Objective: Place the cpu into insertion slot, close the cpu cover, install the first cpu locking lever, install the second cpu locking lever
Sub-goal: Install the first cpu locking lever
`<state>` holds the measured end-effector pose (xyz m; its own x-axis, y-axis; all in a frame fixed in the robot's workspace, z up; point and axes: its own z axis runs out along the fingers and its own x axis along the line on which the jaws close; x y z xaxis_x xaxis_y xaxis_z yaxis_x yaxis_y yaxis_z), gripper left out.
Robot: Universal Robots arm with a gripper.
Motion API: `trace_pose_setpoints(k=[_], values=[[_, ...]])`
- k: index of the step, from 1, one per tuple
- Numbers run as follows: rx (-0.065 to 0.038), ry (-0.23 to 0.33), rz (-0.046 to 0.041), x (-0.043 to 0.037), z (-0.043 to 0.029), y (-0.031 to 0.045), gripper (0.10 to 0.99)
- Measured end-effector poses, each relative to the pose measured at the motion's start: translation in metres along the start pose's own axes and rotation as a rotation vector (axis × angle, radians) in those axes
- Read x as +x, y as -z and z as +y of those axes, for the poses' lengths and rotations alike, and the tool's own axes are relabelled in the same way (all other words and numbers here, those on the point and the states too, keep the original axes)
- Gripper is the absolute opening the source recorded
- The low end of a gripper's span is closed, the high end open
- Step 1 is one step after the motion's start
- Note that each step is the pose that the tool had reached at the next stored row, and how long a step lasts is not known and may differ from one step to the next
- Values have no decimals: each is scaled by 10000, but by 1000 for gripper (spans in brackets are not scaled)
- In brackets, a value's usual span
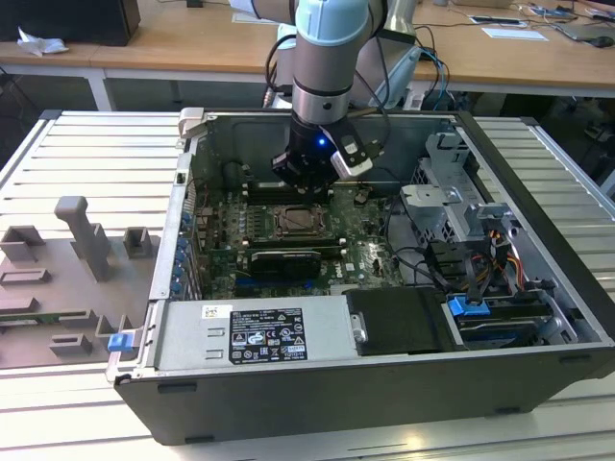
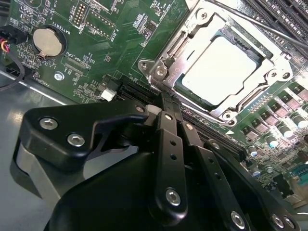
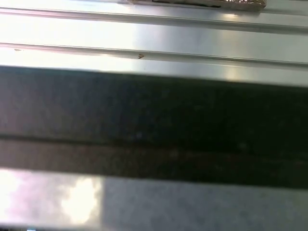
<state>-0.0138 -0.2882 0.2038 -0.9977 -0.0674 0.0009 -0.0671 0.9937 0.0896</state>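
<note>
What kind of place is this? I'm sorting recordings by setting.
Likely a robotics lab or workshop: an open computer case on a slatted metal bench, wooden desks behind, and grey fixtures alongside.

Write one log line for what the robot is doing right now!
gripper: at socket edge, shut | cpu: seated in insertion slot | cpu cover: down around cpu

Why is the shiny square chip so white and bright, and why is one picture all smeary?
In the second wrist view, light bounces off the cpu, so its metal top glares nearly white, while the end effector in front stays dark. The first wrist view is blurred into pale and dark bands with a bright glare patch. In the exterior view, the computer case is evenly lit.
</note>
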Motion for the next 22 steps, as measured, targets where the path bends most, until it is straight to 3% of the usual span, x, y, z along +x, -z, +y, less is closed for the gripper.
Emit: trace_pose_setpoints(k=[6,15,21,22], values=[[4,-8,1,0,-5,-13,106],[-90,-8,-7,-2,-2,4,106],[-92,-7,-5,-1,-7,-29,106],[-132,-6,-5,-1,-7,-29,106]])
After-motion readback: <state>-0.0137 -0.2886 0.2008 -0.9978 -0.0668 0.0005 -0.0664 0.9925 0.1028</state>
